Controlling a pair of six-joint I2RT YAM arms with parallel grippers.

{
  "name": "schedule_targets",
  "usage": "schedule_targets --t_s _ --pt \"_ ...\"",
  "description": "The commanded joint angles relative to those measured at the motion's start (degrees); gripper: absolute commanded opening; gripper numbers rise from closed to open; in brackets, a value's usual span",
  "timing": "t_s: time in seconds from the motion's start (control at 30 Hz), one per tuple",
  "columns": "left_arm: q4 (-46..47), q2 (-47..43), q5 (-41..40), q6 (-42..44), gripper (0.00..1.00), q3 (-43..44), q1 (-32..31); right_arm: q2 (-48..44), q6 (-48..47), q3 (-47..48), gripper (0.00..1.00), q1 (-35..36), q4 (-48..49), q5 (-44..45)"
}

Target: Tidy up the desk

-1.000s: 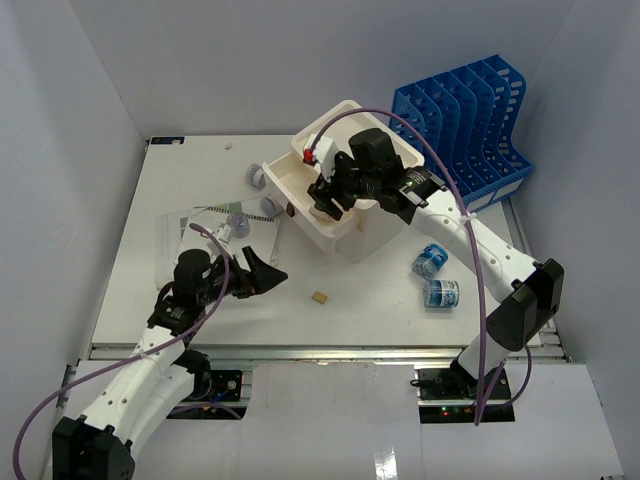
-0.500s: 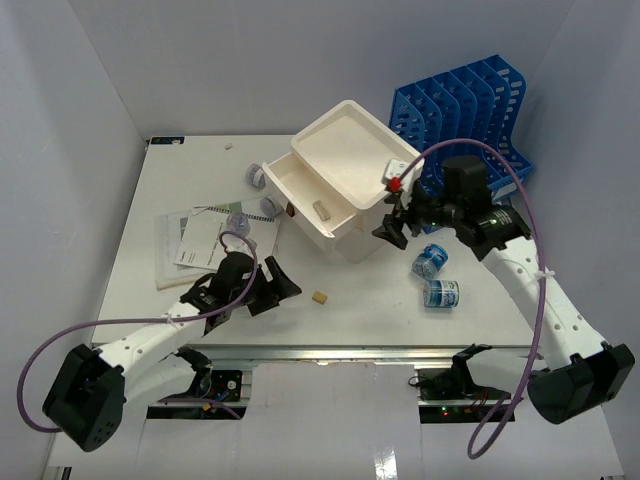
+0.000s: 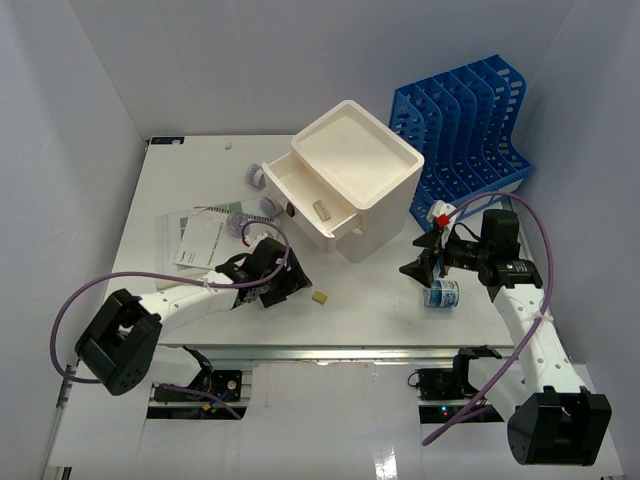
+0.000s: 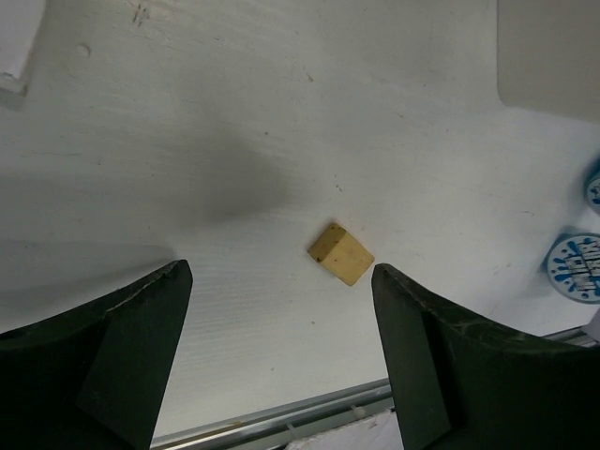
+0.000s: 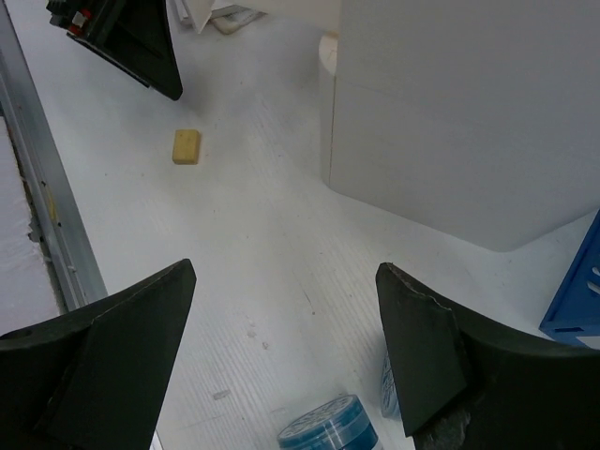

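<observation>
A: Where did we find the desk (image 3: 200, 180)?
B: Flat beneath both pincers. Our left gripper (image 3: 290, 286) gaped wide and empty, just short of the tan block (image 3: 319, 297). Our right gripper (image 3: 412, 266) was equally spread, holding nothing, above a blue roll (image 3: 440, 293).
A: And a second before?
B: We had the right one at the drawer box (image 3: 345, 180) — the left sat further back. White top, metal rail (image 3: 330, 350), pale walls.

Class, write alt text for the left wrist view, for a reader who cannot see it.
A small tan block lies untouched on the white desk, framed by the black fingers of the open left gripper. A blue-and-white roll sits at the right edge.
</observation>
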Motion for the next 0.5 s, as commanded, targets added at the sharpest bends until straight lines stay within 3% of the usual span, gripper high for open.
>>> schedule_targets --t_s 0.0,0.23,0.47 --pt "-0.59 3.49 -0.29 5.93 0.87 2.84 -0.94 -0.98 -1.19 -1.83 0.84 -2.91 3.68 -7.32" --pt "14.79 0.43 6.36 20.8 0.84 -3.86 -1.01 -2.57 -2.21 -3.13 0.84 -5.27 3.42 -8.74" --pt "22.07 1.09 9.99 30.38 0.84 -5.02 -1.7 -2.48 -2.13 -3.31 0.85 -6.11 3.33 -9.38"
